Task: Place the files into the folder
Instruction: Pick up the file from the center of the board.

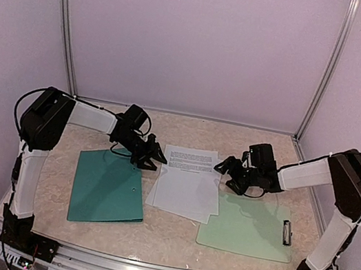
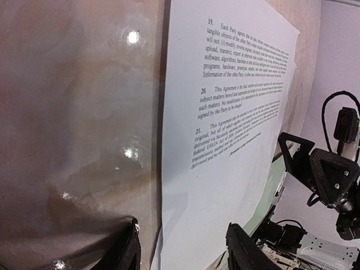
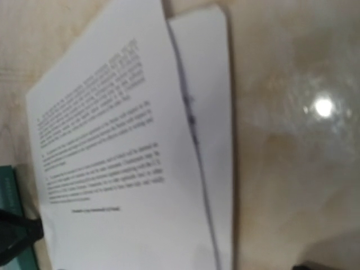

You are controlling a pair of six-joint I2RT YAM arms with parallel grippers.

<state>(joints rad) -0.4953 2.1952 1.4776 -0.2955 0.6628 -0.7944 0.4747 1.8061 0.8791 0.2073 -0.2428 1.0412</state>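
Note:
The files point(image 1: 186, 181) are a loose stack of white printed sheets lying flat mid-table; the top sheet's text shows in the left wrist view point(image 2: 225, 112) and the right wrist view point(image 3: 124, 140). The dark teal folder point(image 1: 106, 188) lies shut to their left, and a sliver of it point(image 3: 10, 194) shows in the right wrist view. My left gripper point(image 1: 152, 154) hovers at the stack's far left corner. It is open point(image 2: 183, 250), its fingers straddling the sheet's left edge without clamping it. My right gripper point(image 1: 227, 170) stands open at the stack's far right corner, holding nothing.
A pale mint clipboard point(image 1: 248, 227) with a metal clip point(image 1: 287, 232) lies right of the stack, partly under it. White walls and metal posts point(image 1: 67, 24) close in the table's back and sides. The other arm's gripper point(image 2: 320, 169) shows in the left wrist view.

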